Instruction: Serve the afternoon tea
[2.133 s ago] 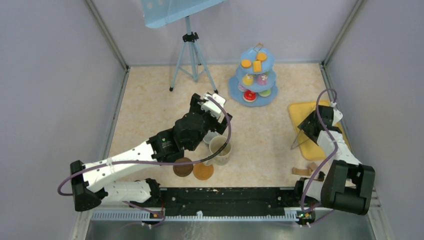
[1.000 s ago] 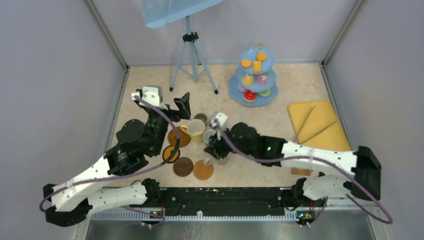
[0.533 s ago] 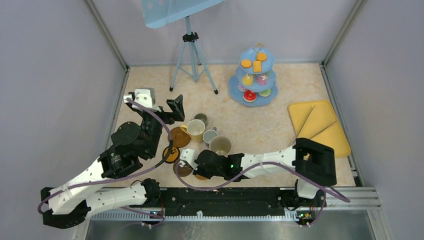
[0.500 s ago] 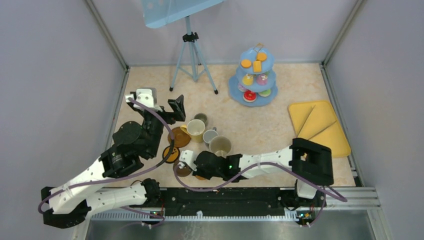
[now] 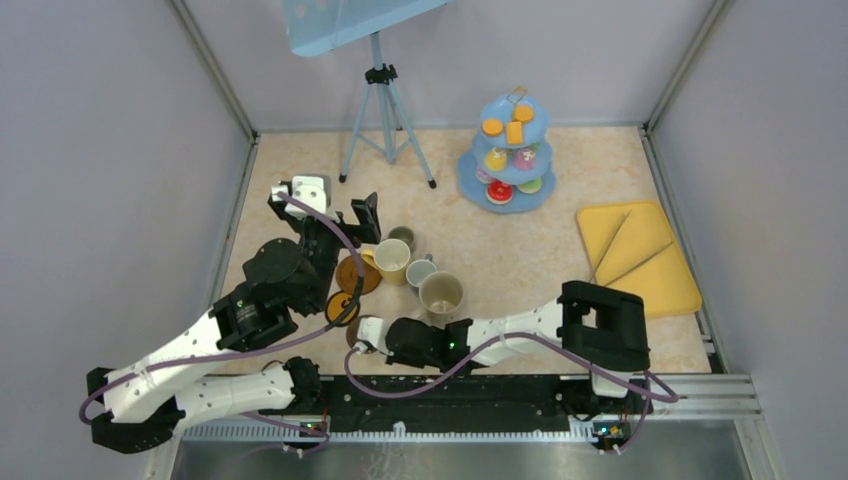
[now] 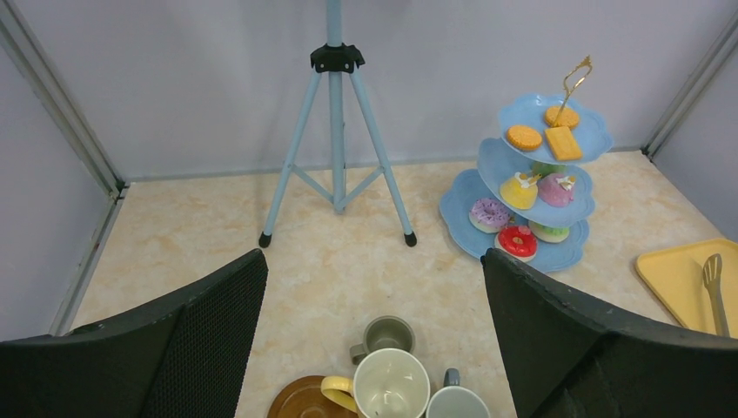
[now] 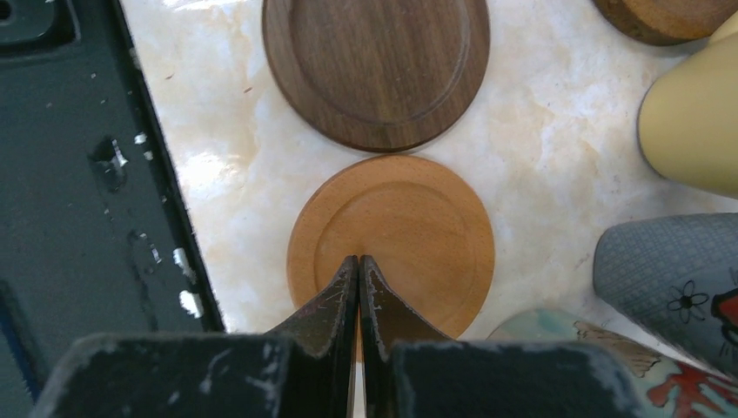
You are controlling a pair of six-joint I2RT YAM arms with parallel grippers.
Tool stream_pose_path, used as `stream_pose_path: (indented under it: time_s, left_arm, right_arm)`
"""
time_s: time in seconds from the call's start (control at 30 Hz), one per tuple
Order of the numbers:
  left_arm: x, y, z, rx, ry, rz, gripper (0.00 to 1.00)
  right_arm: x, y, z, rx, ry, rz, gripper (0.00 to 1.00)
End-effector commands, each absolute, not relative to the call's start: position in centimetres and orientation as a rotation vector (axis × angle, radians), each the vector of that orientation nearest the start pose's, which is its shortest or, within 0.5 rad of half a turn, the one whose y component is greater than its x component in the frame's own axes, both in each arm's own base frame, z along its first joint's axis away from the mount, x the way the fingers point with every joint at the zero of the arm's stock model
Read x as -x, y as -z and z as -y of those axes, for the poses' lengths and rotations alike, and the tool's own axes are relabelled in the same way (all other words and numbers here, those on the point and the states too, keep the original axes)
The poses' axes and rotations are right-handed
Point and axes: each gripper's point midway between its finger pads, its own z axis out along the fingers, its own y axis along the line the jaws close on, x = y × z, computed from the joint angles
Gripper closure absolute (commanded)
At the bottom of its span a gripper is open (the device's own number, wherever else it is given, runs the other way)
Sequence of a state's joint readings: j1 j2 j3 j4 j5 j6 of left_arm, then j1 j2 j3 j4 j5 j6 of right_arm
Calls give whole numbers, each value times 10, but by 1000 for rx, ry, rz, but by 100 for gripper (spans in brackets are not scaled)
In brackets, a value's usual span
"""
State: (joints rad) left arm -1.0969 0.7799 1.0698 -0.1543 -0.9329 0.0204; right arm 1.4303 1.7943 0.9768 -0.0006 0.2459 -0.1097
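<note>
The light-blue three-tier cake stand (image 5: 511,150) (image 6: 531,183) with small toy cakes stands at the back. A yellow mug (image 5: 392,258) (image 6: 392,386), two small grey mugs (image 5: 402,237) (image 5: 420,270) and a large cream mug (image 5: 441,294) cluster mid-table. Brown coasters lie beside them (image 5: 351,275) (image 5: 340,307). My left gripper (image 6: 372,261) hangs wide open above and behind the mugs, one of its fingers (image 5: 365,215) showing from above. My right gripper (image 7: 358,261) is shut and empty, its tips over a light-brown coaster (image 7: 392,239), with a dark coaster (image 7: 376,65) just ahead.
A flat yellow tray (image 5: 640,255) with metal tongs (image 6: 713,279) lies at the right. A blue tripod (image 5: 385,100) stands at the back left. The black base rail (image 7: 78,174) runs close beside the coasters. Mug sides (image 7: 692,131) crowd the right gripper's far side.
My right arm has swung from the yellow tray down to the coasters by the near edge, and its jaws have closed. The left gripper has moved left and up, still open.
</note>
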Motion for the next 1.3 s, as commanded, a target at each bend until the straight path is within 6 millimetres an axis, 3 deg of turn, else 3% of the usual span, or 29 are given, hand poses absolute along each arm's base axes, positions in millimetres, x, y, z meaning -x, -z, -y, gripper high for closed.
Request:
stream_pose_path:
  time_s: [0.0,0.13,0.33,0.57,0.83,1.03,1.27]
  left_arm:
    - [-231,-411,140,-30,215,-1475,1]
    - [-232,-409,143,-44,218,-1475,1]
    - [-233,-407,149,-53,236,-1476,1]
    - [-234,-404,154,-58,243,-1484,1]
    - [-235,-404,158,-70,244,-1481,1]
    - [-235,-405,157,-74,239,-1477,1]
    - [-235,-404,157,-82,235,-1469,1]
  right_arm:
    - [-84,-25,-393,1619,-353,-1831,100]
    - [-74,-32,-372,1587,-404,-1878,100]
    - [-74,-16,-335,1478,-334,-2041,97]
    - [-87,1,-285,1200,-114,-2249,73]
    - [-109,0,-236,791,93,-2409,69]
    - [-113,-3,-200,562,212,-2479,67]
    - [-124,-13,-189,393,232,-2483,64]
